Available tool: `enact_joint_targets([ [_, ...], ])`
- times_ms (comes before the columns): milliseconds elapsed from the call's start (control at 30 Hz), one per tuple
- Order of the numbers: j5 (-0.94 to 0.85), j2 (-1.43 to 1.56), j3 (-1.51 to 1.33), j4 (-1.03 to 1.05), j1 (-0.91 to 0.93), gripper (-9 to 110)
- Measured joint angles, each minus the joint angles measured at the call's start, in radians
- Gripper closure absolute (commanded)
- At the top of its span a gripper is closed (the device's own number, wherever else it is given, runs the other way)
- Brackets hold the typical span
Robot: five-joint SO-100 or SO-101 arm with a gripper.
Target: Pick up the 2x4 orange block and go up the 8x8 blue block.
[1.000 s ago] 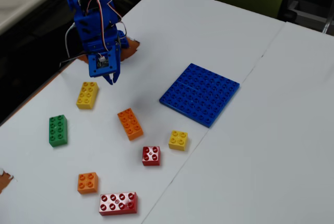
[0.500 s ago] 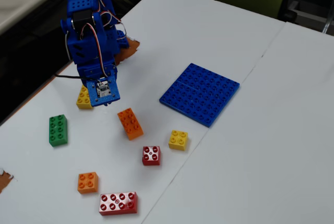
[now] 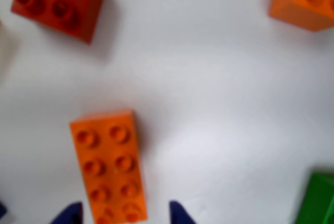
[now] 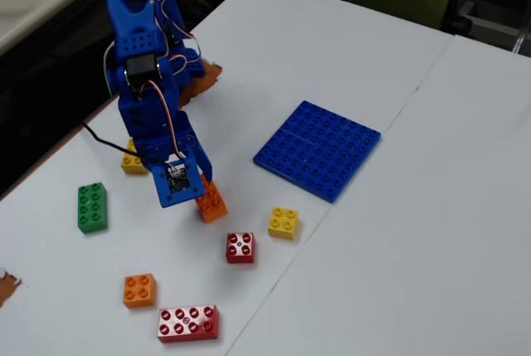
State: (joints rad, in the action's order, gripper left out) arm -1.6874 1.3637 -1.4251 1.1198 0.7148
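White worktop (image 4: 431,231), matte, with a seam running diagonally from the far edge toward the near edge in the fixed view; dark floor and a pale ledge beyond the left edge, olive-green panel and black chair parts at the top

On the worktop, fixed view: 8x8 blue block (image 4: 319,149) lying flat right of the arm, well apart from the bricks; green brick (image 4: 91,207) at left; small orange brick (image 4: 139,290) and long red brick (image 4: 188,324) near the bottom; small red brick (image 4: 241,247) and small yellow brick (image 4: 284,222) side by side but apart; another yellow brick (image 4: 133,161) mostly hidden behind the blue arm (image 4: 141,82)

2x4 orange block (image 4: 211,201) on the worktop directly below the arm, upper end covered by it; in the wrist view (image 3: 109,166) eight studs up, slightly tilted, bottom end cut off by the frame

End effector (image 3: 125,214) open, two blue fingertips (image 3: 69,215) either side of the block's lower end, neither seen to touch it, nothing held

Wrist view blurred; red, orange and green bricks there cropped at the edges
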Motion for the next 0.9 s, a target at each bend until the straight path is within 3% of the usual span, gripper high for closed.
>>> enact_joint_targets([
  [233,0.0,-0.123,0.14,0.0,-0.008,77],
  [900,-0.13,-0.232,0.166,0.081,-0.057,75],
])
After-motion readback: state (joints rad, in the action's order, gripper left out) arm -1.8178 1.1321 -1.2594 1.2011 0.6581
